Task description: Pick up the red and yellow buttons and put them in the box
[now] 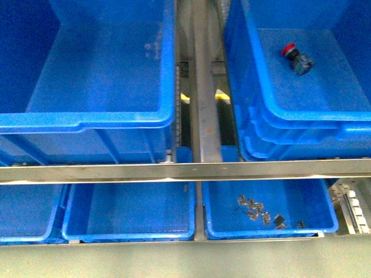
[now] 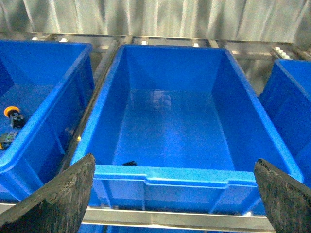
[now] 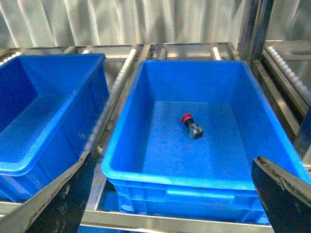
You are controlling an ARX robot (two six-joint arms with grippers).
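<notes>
The picking step appears not to have begun: nothing is held. The left gripper (image 2: 174, 161) is seen with its fingers spread wide and nothing between them, and the right gripper (image 3: 172, 158) is likewise spread and empty. Both are held back from the crates, above their near rims.

The box (image 1: 87, 120) is judged to be the middle crate with the handle recess. No button is seen in it; only a dark speck (image 2: 129, 163) by its near wall, too small to identify.

1 red button (image 1: 297, 58) lies on its side on the floor of the right crate (image 1: 301, 116), well apart from the walls. 1 yellow button (image 2: 12, 114) is seen in the far-left crate (image 2: 48, 121), at the picture's edge.

Next, the right gripper would probably have to be lowered into the right crate, aligned across the red button's body and closed, then carried over to the box.

Below the rail, 1 tray (image 1: 266, 233) holds small metal parts (image 1: 258, 208); in the middle tray (image 1: 127, 234) nothing is seen.
</notes>
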